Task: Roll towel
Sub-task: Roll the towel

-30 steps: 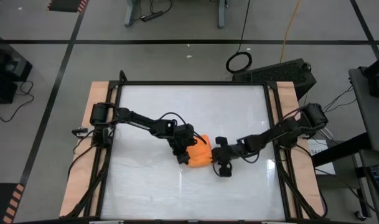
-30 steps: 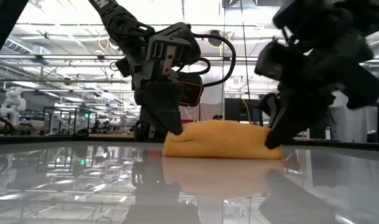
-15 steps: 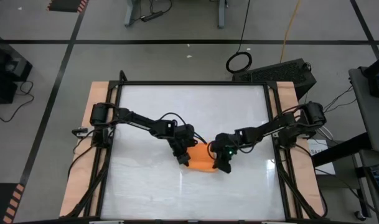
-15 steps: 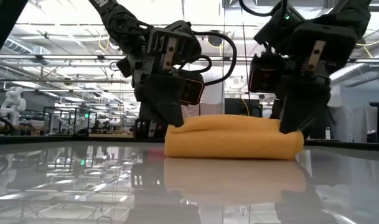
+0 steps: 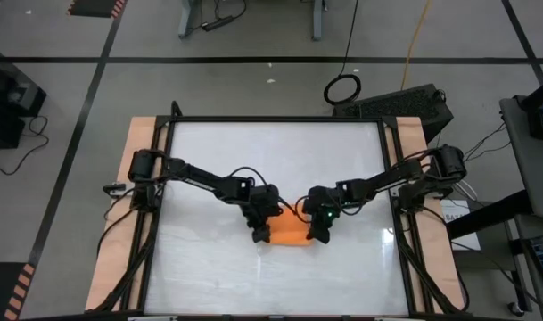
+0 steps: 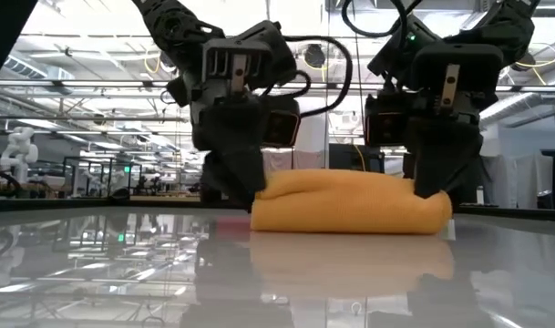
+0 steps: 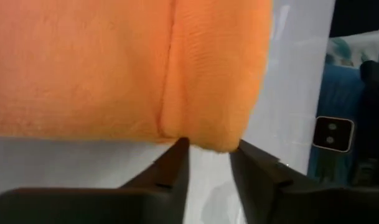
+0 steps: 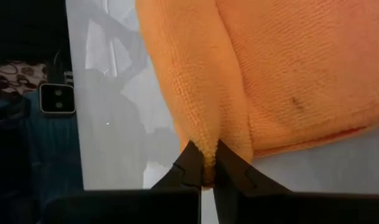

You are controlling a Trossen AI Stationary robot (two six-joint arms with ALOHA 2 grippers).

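Table point(image 5: 209, 152) (glossy white) bears towel point(image 5: 289, 234).

The towel point(image 7: 145, 68) runs past the left wrist view's edges, its far end unseen.

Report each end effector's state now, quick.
Left end effector: open, fingertips apart at the towel's edge, not gripping it.
Right end effector: shut on the towel's fold.

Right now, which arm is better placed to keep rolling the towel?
Probably the right: its tool is pinched shut on the towel edge, while the left tool stands parted at the other end, gripping nothing.
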